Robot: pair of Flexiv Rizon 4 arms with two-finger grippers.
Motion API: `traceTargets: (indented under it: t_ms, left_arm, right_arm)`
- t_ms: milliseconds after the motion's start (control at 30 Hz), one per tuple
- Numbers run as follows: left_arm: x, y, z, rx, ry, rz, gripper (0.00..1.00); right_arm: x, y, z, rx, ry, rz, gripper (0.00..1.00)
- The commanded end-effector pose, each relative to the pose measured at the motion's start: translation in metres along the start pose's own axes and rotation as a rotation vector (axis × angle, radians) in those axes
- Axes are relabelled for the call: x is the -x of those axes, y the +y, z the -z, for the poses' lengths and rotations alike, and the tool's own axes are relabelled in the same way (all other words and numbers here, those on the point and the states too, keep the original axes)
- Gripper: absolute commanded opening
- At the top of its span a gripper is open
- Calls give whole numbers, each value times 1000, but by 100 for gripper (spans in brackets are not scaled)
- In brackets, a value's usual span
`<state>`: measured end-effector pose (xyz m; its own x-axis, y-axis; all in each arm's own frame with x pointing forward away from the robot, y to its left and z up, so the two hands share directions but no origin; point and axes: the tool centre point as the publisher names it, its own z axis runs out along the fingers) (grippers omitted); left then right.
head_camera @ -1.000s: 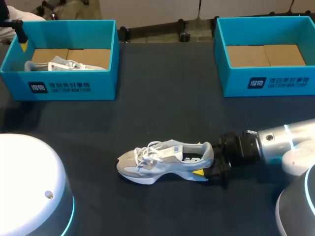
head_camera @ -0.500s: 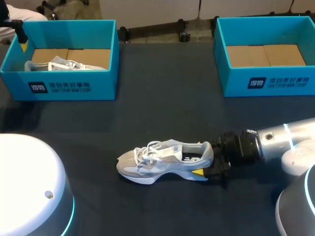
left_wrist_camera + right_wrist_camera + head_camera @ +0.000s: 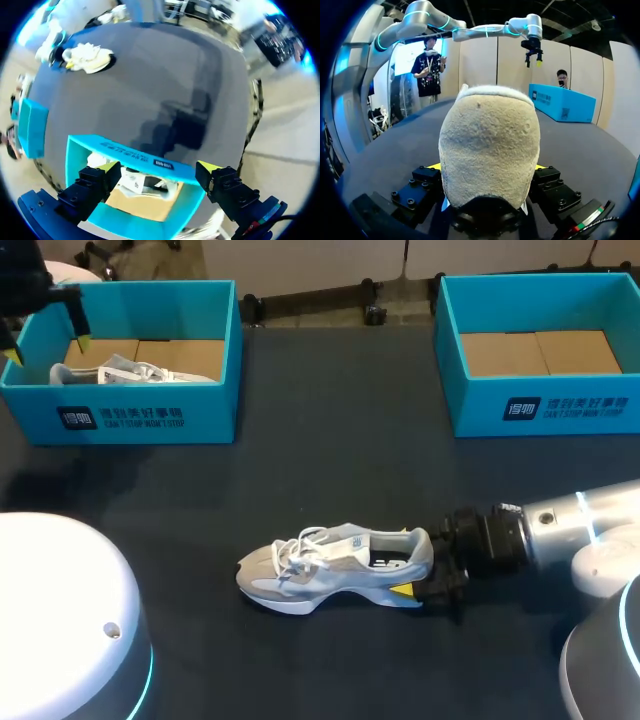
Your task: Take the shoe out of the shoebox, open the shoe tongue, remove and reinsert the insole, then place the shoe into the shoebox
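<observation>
Shoe (image 3: 335, 565) — heel rough, fuzzy suede-like cloth; sole smooth, white, rubbery. Table (image 3: 330, 420) dark, matt. Far-left box (image 3: 150, 418) & far-right box (image 3: 560, 410) — matt teal card outside, plain brown card floors. Right arm (image 3: 578, 525): glossy silver metal.

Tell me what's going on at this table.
The right arm has its jaws closed on the heel of a grey sneaker, which lies on the dark table outside both boxes. The left arm holds its jaws open above the left shoebox, which has another shoe inside. The right shoebox shows only its cardboard floor.
</observation>
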<state>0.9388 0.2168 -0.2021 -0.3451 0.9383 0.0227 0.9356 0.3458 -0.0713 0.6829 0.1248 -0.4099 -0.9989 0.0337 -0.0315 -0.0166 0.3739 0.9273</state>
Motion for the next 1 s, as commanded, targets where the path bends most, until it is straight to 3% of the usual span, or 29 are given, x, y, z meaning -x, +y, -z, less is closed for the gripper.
traceTargets:
  t_ms: [33,333,367,600,633,733,800,867,1000]
  left_arm:
    - [-1,-20,2,111,16,490,100]
    - [-1,-20,2,111,16,490,100]
    - [-5,-29,6,81,-6,512,100]
    - [2,-82,10,-2,-23,1006,100]
    - [8,-91,8,29,40,1134,100]
    - [15,-103,5,28,128,1319,100]
    - [21,-114,-5,-153,221,1641,100]
    - [27,-122,-7,-91,173,1655,100]
    - [27,-122,-7,-91,173,1655,100]
  right_arm:
    - [1,0,-2,-6,0,0,0]
    - [1,0,-2,-6,0,0,0]
    - [1,0,-2,-6,0,0,0]
    - [1,0,-2,-6,0,0,0]
    - [1,0,-2,-6,0,0,0]
    - [1,0,-2,-6,0,0,0]
    - [1,0,-2,-6,0,0,0]
    - [1,0,-2,-6,0,0,0]
    - [1,0,-2,-6,0,0,0]
